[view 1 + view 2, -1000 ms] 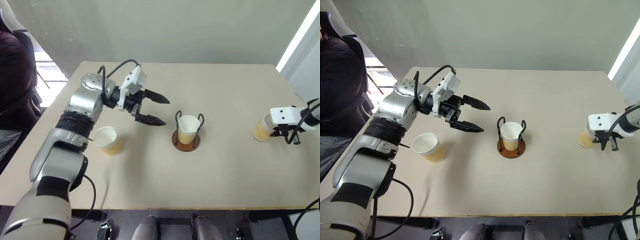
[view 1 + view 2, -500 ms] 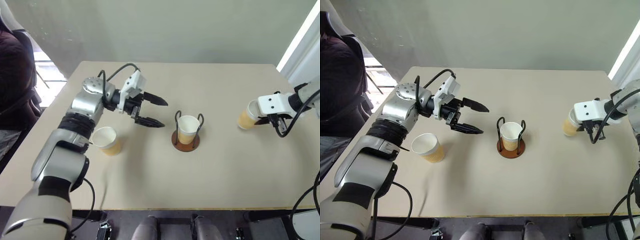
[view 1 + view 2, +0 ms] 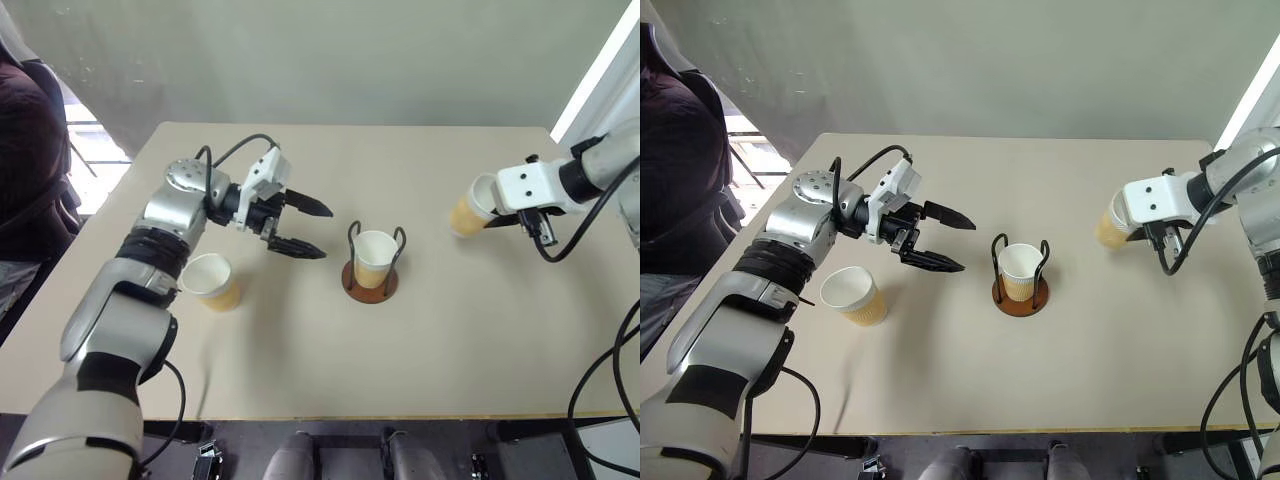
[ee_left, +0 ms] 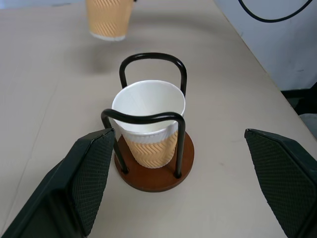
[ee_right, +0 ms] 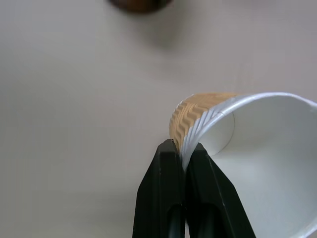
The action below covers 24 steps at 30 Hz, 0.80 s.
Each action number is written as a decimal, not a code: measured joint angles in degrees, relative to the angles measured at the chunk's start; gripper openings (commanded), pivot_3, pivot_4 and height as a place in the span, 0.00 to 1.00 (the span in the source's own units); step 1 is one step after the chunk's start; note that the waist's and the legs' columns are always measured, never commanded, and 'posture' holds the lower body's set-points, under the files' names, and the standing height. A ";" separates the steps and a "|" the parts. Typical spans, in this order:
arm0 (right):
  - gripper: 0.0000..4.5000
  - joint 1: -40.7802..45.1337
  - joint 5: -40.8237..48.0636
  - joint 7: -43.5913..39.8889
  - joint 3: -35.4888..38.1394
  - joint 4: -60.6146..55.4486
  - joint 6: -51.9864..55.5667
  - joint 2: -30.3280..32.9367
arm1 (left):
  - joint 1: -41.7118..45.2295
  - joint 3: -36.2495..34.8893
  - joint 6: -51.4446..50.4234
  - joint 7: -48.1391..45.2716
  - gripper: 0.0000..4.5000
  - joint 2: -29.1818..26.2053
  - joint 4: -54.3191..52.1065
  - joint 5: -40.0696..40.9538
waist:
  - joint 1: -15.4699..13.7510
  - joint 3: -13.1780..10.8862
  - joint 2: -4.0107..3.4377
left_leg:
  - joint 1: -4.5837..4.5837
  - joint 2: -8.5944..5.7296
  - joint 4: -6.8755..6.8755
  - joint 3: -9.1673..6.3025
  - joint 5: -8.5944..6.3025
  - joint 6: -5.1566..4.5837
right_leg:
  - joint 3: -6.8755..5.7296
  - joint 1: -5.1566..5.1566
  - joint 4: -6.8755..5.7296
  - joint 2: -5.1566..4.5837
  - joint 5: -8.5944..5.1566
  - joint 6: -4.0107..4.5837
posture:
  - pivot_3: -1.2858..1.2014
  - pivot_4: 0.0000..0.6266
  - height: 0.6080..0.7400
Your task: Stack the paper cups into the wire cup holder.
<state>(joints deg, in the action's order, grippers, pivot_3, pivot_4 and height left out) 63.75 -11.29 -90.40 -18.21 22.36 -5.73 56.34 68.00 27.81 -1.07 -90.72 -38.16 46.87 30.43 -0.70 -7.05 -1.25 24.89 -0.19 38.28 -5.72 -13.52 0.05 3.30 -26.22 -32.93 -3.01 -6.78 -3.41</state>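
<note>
Jaws on my right gripper (image 5: pixel 179 148) are pinched tight on the rim wall of one paper cup (image 3: pixel 467 212), one finger inside and one outside, and the cup hangs tilted in the air off to the right of the wire cup holder (image 3: pixel 371 262). Left gripper (image 3: pixel 304 228) has its jaws spread wide with nothing between them, poised just left of the holder and aimed at it. A second cup (image 4: pixel 149 129) already sits upright inside the holder's two wire loops, on the brown disc base. The third cup (image 3: pixel 212 281) stands on the surface (image 3: pixel 420 340) near my left forearm, well apart from the holder.

What worries me most is that rim pinch — it is a thin hold on soft paper, at one edge only, so the cup can swing or slip out if I move the arm sharply. I judge the lean to be the bigger problem: to nest, the carried cup has to come down roughly upright between the loops and into the seated cup's mouth. If it arrives tilted, its base could catch a wire loop or the seated cup's rim and knock the holder over, or push it along the surface.

The left gripper sits close enough to the holder that the two arms could crowd each other over it. The third cup by my left forearm could also be toppled by any sweep of that arm.
</note>
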 measured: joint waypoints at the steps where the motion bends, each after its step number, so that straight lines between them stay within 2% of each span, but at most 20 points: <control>1: 0.01 0.06 0.30 -0.02 0.00 -0.98 0.34 -0.04 | 0.06 0.10 0.02 0.00 1.00 0.02 0.21 0.00 | -0.03 0.00 0.00 | 0.01 0.00 0.00 0.00 0.00 0.00 | -0.01 0.00 0.00 0.00 -0.01 0.01 | 0.52 0.24 1.00; 7: 0.01 0.18 1.46 -0.17 0.00 -5.11 2.37 -0.26 | 0.86 0.56 0.49 0.00 1.00 0.20 0.89 0.00 | -0.06 0.00 0.00 | 0.01 -0.02 -0.02 0.01 0.00 0.01 | -0.01 -0.01 0.01 -0.02 -0.06 0.09 | 0.52 0.24 1.00; 24: 0.01 5.26 4.43 -0.90 -0.46 -16.88 11.96 -8.21 | 1.59 2.46 2.66 0.00 1.00 1.57 3.39 -0.01 | 0.02 0.00 0.00 | 0.03 -0.01 -0.04 -0.02 0.06 0.08 | -0.03 -0.08 -0.05 0.01 -0.08 0.12 | 0.52 0.24 1.00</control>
<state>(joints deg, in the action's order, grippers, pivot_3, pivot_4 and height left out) 69.01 -6.86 -91.30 -18.66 5.48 6.23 48.13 69.59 30.27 1.59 -90.72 -36.59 50.26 30.42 -0.68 -7.05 -1.24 24.92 -0.19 38.24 -5.74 -13.46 0.13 3.26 -26.30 -32.98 -2.99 -6.86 -3.29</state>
